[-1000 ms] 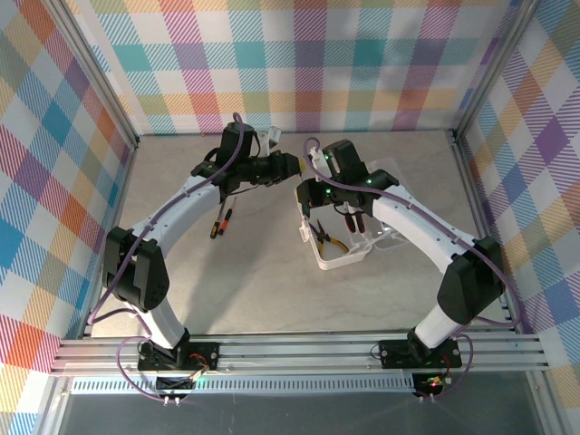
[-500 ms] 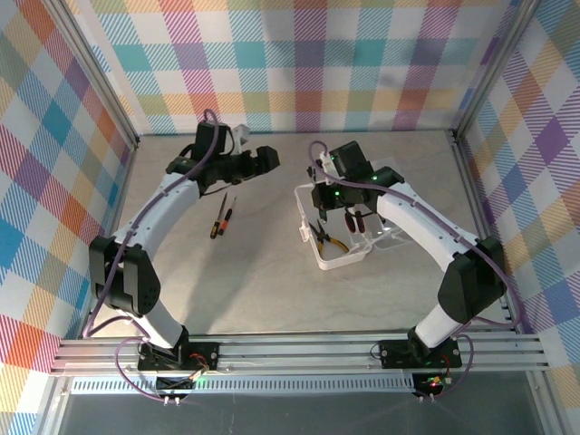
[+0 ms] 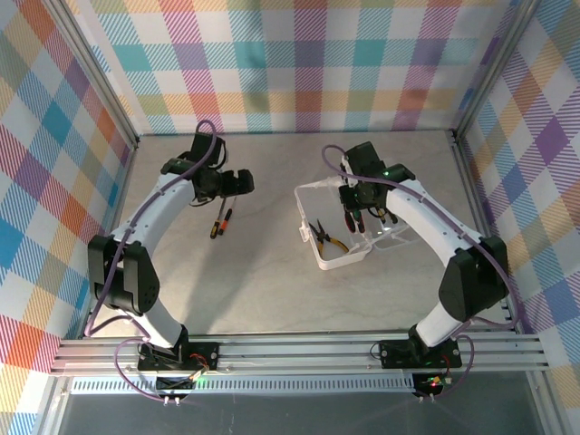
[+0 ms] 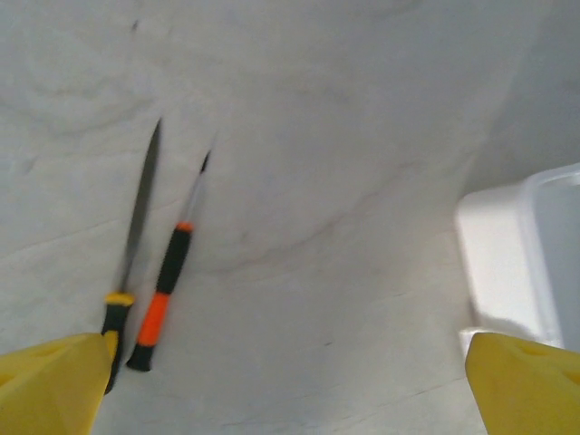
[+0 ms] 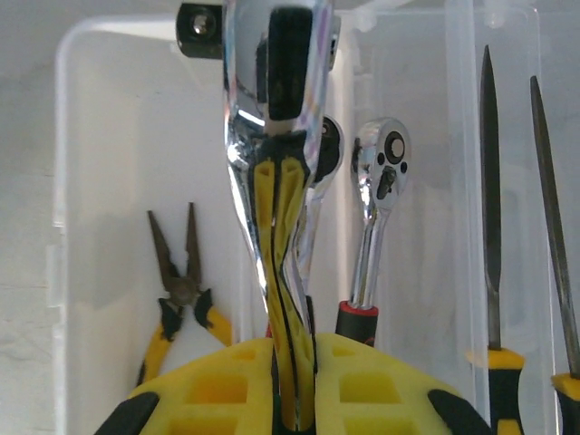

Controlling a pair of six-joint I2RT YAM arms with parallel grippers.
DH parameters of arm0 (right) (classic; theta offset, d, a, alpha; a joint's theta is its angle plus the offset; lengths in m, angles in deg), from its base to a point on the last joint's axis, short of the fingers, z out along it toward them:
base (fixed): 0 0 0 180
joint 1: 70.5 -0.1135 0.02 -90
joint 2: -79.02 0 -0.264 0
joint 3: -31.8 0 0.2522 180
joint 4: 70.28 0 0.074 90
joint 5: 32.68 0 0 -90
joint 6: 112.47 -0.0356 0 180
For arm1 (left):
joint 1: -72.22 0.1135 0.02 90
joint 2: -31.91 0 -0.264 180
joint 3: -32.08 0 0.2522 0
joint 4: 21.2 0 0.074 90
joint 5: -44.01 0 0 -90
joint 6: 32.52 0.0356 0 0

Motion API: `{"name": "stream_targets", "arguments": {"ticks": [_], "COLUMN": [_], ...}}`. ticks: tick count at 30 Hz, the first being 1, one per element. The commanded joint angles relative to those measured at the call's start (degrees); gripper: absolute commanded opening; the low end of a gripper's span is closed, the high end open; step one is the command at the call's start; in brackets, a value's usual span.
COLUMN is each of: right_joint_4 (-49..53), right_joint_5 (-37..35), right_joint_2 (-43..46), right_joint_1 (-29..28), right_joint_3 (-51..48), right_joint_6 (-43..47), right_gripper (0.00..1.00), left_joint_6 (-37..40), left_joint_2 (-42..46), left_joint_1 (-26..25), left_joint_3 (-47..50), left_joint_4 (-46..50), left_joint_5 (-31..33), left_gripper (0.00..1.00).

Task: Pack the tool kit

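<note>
A pale marbled surface (image 3: 263, 281) carries a translucent white rectangular plastic case (image 3: 337, 265), open, right of centre. Over it the right gripper (image 5: 279, 227) has its jaws clamped on a chrome ratchet (image 5: 272, 82). The left gripper (image 4: 290, 399), jaws wide, hangs above a black-and-orange screwdriver (image 4: 161, 304) and a black-and-yellow file (image 4: 136, 217) left of the case. Yellow-handled pliers (image 5: 186, 290) lie inside.

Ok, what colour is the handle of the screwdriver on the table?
Orange and black. The screwdriver shows best in the left wrist view.
</note>
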Motion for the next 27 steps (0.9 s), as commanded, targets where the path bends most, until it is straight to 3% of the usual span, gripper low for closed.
{"name": "stream_targets", "arguments": {"ticks": [1, 27], "right_joint_4": [-0.3, -8.6], "right_joint_5": [-2.4, 2.2], "right_joint_2": [-2.3, -6.9], "right_joint_1": [0.1, -0.7], "right_joint_3": [0.3, -1.5], "right_joint_6": [2.2, -2.0], "right_gripper": [0.0, 0.0], "left_joint_6": [1.9, 1.4], "left_joint_2": [-0.7, -2.2], "left_joint_1": [0.5, 0.4], "left_joint_3": [1.9, 3.3], "left_joint_4": [3.1, 1.0], "left_joint_5": [3.2, -0.5], "left_gripper": [1.0, 1.0]}}
